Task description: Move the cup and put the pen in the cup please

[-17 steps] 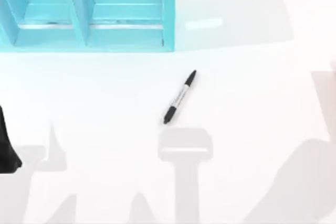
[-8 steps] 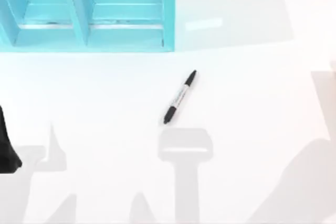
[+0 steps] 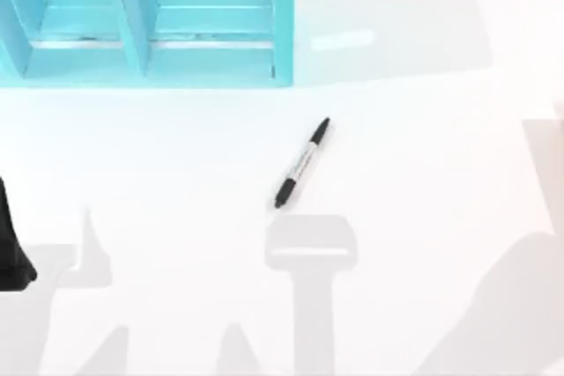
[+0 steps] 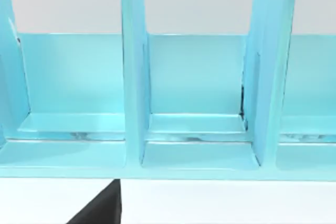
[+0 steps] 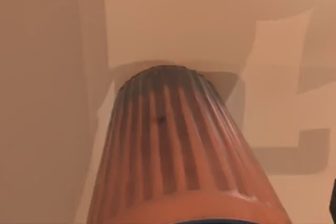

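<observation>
Mid-table: pen [image 3: 302, 163] flat | cup [image 5: 178, 150] under right wrist | pincer state unclear

Ribbed metallic copper cup [image 5: 178, 150], glossy turquoise shelf [image 3: 150, 24], matt white table [image 3: 423, 173]

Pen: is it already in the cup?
No. In the top view the pen lies flat on the white table, in front of the blue shelf unit.
</observation>
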`<state>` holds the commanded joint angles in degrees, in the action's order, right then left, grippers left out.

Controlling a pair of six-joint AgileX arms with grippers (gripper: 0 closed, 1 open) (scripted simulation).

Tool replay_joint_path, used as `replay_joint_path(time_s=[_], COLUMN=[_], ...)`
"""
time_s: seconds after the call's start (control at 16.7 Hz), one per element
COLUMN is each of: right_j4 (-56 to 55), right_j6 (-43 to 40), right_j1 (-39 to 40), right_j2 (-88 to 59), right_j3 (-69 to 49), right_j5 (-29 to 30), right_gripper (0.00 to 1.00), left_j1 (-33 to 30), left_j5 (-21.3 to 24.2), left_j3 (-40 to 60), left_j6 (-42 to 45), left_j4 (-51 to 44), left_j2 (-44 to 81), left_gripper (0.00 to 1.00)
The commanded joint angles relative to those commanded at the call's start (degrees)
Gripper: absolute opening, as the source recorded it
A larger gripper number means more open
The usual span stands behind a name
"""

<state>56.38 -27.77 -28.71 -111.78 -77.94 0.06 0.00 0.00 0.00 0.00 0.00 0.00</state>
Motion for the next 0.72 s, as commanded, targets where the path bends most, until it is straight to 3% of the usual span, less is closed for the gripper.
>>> replay_joint_path(time_s=[0.12,0.18,0.72], right_j4=[0.0,0.0,0.17], right_j6=[0.0,0.0,0.18], right_j1=[0.0,0.0,0.15], right_j2=[0.0,0.0,0.1], right_j3=[0.0,0.0,-0.15], right_j5=[0.0,0.0,-0.01], right_gripper=[0.02,0.0,0.0], left_j1=[0.0,0.0,0.0], left_j5=[0.0,0.0,0.0], left_j3=[0.0,0.0,0.0], left_j6=[0.0,0.0,0.0], left_j4=[0.0,0.0,0.0], left_j2=[0.0,0.0,0.0], left_gripper=[1.0,1.0,1.0])
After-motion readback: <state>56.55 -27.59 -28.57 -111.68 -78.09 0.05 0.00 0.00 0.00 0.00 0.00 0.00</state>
